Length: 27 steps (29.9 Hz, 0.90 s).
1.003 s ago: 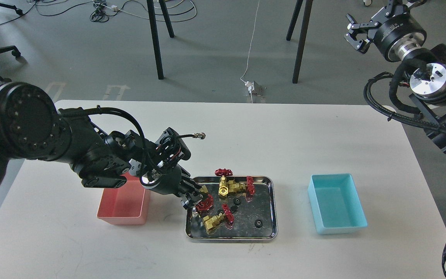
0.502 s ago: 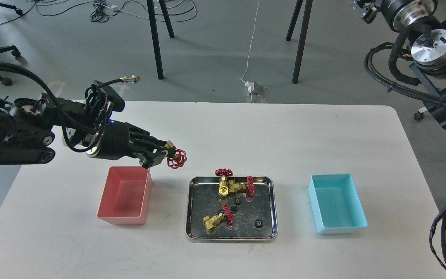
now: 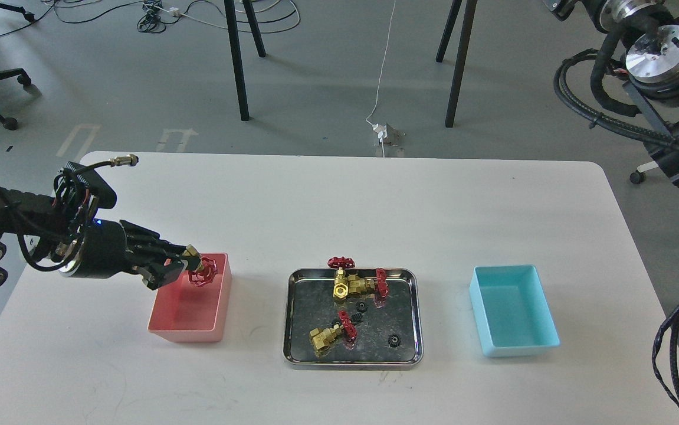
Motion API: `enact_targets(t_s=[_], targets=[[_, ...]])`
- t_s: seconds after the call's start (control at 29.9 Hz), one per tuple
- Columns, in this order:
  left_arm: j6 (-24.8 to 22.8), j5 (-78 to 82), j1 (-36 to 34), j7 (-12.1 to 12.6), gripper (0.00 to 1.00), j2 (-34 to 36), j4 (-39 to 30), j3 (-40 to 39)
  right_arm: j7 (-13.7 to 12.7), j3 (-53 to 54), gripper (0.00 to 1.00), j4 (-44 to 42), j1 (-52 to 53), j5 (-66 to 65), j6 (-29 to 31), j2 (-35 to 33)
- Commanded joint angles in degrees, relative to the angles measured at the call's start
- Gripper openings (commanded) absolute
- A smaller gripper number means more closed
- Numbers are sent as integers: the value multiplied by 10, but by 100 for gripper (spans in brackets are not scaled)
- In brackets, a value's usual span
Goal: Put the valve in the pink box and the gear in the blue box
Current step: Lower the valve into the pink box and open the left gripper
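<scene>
My left gripper (image 3: 183, 267) is shut on the small brass valve (image 3: 203, 272) with its dark red handwheel. It holds the valve just above the far right part of the pink box (image 3: 186, 334), which looks empty. Three alike small black gears lie in the steel tray (image 3: 351, 359): one near the middle (image 3: 361, 306), one beside it (image 3: 356, 318) and one at the front right (image 3: 394, 340). The blue box (image 3: 519, 349) stands empty at the right. My right arm is raised at the top right; only a sliver of its gripper (image 3: 556, 7) shows at the frame's top edge.
The tray also holds a joined brass pair with two red wheels (image 3: 354, 283) and a longer brass valve with a red wheel (image 3: 330, 334). The white table's far edge runs behind. Chair and stand legs are on the floor beyond.
My left gripper lifted the valve out of the tray, carried it left and held it over the pink box. The right arm rose further out of the frame.
</scene>
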Motion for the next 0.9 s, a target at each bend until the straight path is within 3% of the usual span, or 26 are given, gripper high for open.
enact_targets(t_s=[0.0, 0.33, 0.54, 0.67, 0.87], targets=[[0, 2, 17, 0, 2, -5, 22, 0, 1, 2, 100, 1, -6, 0, 1, -2], [0, 2, 71, 0, 3, -11, 72, -13, 1, 5, 100, 19, -22, 0, 3, -8], [0, 2, 129, 0, 9, -57, 132, -14, 1, 6, 100, 19, -31, 1, 4, -8], [0, 0, 152, 0, 31, -69, 149, -19, 1, 6, 100, 21, -38, 1, 4, -12], [-5, -1, 170, 0, 78, -60, 143, -92, 1, 5, 100, 33, -48, 0, 4, -14]])
